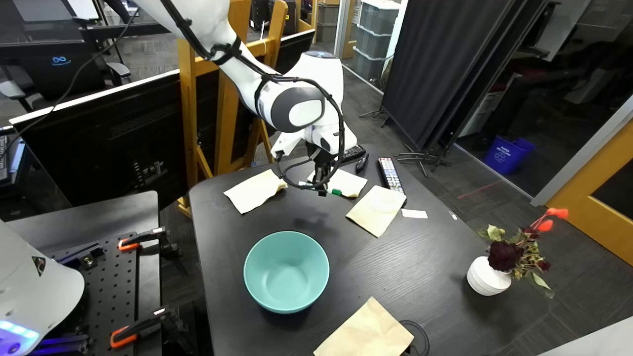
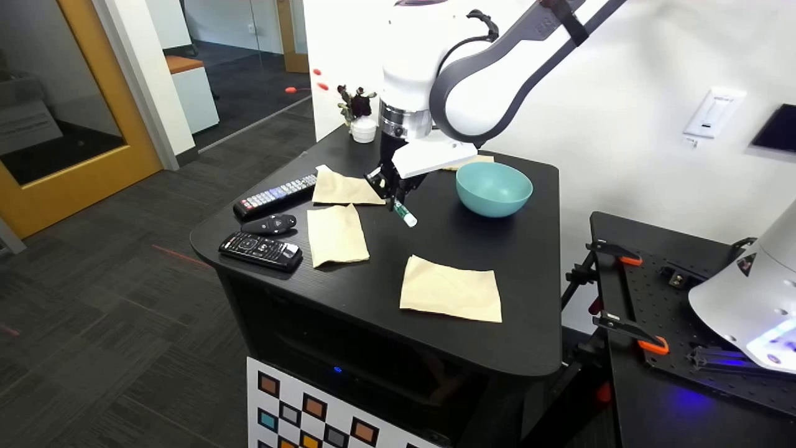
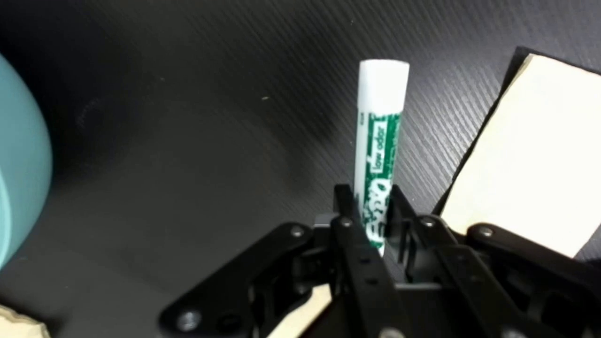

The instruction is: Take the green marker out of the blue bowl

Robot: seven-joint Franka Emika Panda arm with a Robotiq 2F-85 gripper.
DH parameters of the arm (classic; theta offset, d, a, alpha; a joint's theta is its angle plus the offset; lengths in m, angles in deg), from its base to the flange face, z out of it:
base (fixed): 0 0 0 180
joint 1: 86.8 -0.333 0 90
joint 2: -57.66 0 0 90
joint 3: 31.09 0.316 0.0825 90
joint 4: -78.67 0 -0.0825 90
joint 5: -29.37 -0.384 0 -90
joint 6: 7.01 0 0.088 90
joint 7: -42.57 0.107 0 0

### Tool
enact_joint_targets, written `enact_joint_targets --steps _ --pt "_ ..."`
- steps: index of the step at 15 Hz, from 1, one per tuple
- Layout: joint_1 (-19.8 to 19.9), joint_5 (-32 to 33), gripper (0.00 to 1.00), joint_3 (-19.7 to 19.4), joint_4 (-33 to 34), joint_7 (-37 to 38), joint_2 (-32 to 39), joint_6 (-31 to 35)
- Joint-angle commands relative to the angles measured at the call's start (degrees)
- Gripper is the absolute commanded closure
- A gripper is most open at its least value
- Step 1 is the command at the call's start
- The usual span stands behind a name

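Gripper (image 3: 371,202) is pinching green marker (image 3: 381,141), closed snug on it. Marker is hanging tilted over black table (image 2: 528,280). Blue bowl (image 2: 494,204) is sitting near, apart from marker.

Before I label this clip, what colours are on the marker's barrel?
The marker's barrel is green and white, clearest in the wrist view.

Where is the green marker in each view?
In an exterior view: green marker near centre, partly hidden.
In an exterior view: green marker near centre, left of the blue bowl.
Wrist view: green marker right of centre.
Shared landmark: blue bowl, at wrist view's left edge.
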Motion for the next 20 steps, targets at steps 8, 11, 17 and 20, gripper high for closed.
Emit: enact_joint_targets --steps 8,11,17,20 --pt "-1.1 -1.8 0.32 -1.4 3.5 -0.1 1.9 -4.6" --pt "-1.6 -1.1 0.11 -1.8 1.6 0.1 -0.1 -3.2" --pt "-1.4 -1.3 0.0 -0.8 -3.6 -1.1 -6.0 -2.0" --pt "-1.5 -0.8 0.0 -0.9 -1.3 -0.5 -4.0 -3.1"
